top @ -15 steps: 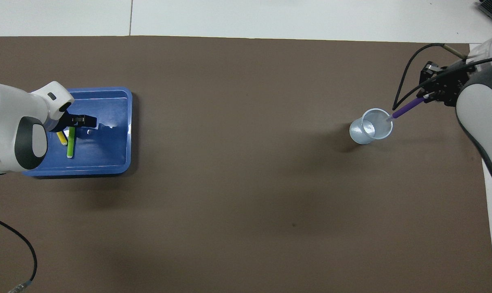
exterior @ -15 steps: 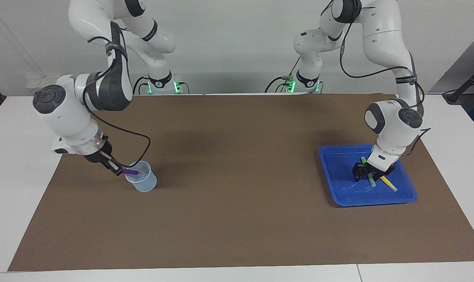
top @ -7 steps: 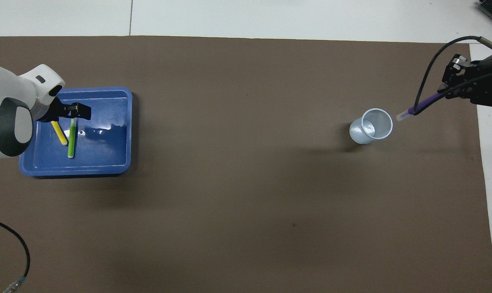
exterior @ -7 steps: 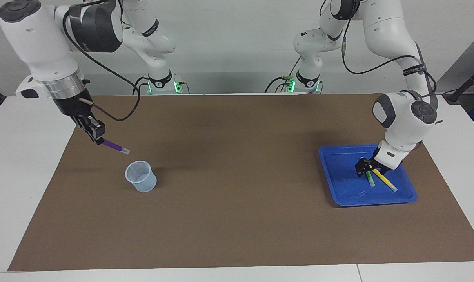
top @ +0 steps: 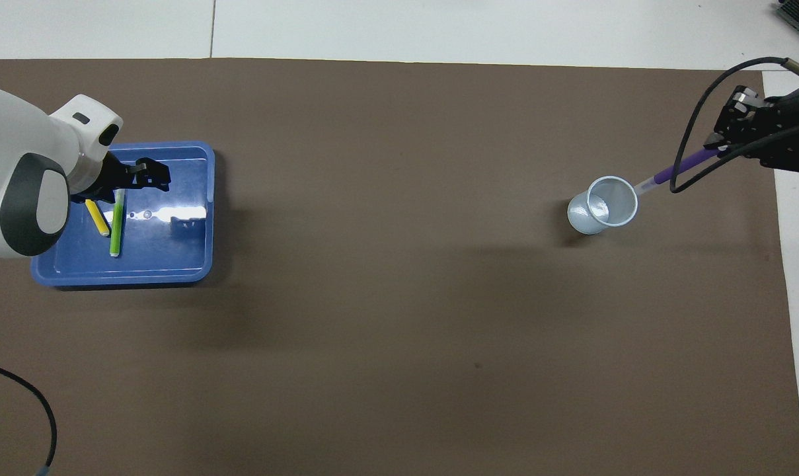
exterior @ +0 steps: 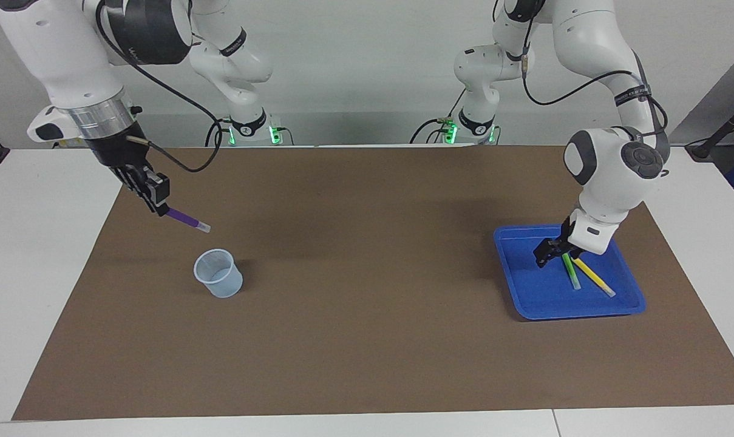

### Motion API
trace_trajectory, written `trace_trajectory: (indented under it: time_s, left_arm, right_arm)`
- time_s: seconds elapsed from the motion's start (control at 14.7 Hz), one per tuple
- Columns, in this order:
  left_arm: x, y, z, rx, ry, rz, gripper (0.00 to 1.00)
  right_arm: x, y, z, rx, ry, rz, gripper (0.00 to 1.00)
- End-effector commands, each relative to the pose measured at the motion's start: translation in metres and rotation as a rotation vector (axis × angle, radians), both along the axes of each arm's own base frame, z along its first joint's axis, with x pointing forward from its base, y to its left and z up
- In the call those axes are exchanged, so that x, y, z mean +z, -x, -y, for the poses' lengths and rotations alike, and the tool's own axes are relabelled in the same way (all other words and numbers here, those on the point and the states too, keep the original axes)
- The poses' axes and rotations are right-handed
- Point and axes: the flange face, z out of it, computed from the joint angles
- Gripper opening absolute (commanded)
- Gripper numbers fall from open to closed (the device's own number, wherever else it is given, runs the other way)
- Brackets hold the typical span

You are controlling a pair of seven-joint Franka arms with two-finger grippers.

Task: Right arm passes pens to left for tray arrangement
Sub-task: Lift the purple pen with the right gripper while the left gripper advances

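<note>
Facing view: my right gripper (exterior: 158,203) is raised over the table's right-arm end, fingers (exterior: 161,206) clamped on the purple pen (exterior: 186,219) by one end only. The rest of the pen slants down toward the clear cup (exterior: 218,273), which looks empty.

My left gripper (exterior: 550,250) hangs well above the blue tray (exterior: 527,303) at the left-arm end, fingers spread, holding nothing. The green pen (exterior: 570,271) and yellow pen (exterior: 594,277) lie flat in the tray, close together at their gripper ends and well below my fingertips.

Risks, as I judge them:
- End grip leaves a long overhang; a quick swing toward the handover could pivot the pen or shake it loose.
- The pen's low tip is over the cup; a level sweep should pass well above the rim.
- My left fingers are well above the laid pens; a sideways exit should clear them.
- At handover, a slanted pen gives my left fingers a poor target. Release only once they have closed.
</note>
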Motion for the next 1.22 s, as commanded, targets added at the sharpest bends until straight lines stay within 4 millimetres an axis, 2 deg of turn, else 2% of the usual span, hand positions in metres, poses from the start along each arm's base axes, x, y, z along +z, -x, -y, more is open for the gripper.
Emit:
trace_trajectory:
  time_s: [0.0, 0.2, 0.34, 0.48, 0.68, 0.82, 0.95, 1.16]
  left_arm:
    - [0.022, 0.013, 0.023, 0.094, 0.067, -0.032, 1.0]
    - [0.044, 0.025, 0.057, 0.237, 0.11, -0.058, 1.0]
    - [0.056, 0.033, 0.085, 0.307, 0.154, -0.078, 1.0]
    - [0.068, 0.041, 0.11, 0.394, 0.201, -0.097, 1.0]
    - [0.073, 0.053, 0.156, 0.532, 0.252, -0.148, 1.0]
    - [0.079, 0.062, 0.188, 0.628, 0.289, -0.186, 1.0]
    - [0.095, 0.066, 0.214, 0.733, 0.348, -0.212, 1.0]
    - [0.107, 0.071, 0.244, 0.901, 0.435, -0.262, 1.0]
  right_arm:
    - [0.012, 0.008, -0.013, 0.039, -0.009, 0.012, 0.0]
    - [0.012, 0.009, -0.03, 0.064, -0.015, 0.012, 0.0]
    - [0.025, 0.014, -0.044, 0.069, -0.022, 0.047, 0.0]
    - [0.028, 0.014, -0.05, 0.043, -0.086, 0.053, 0.0]
    - [0.029, 0.014, -0.057, 0.013, -0.122, 0.06, 0.0]
    - [0.031, 0.016, -0.073, 0.005, -0.13, 0.057, 0.0]
    - [0.044, 0.015, -0.081, -0.043, -0.157, 0.098, 0.0]
    - [0.047, 0.018, -0.103, -0.085, -0.183, 0.102, 0.0]
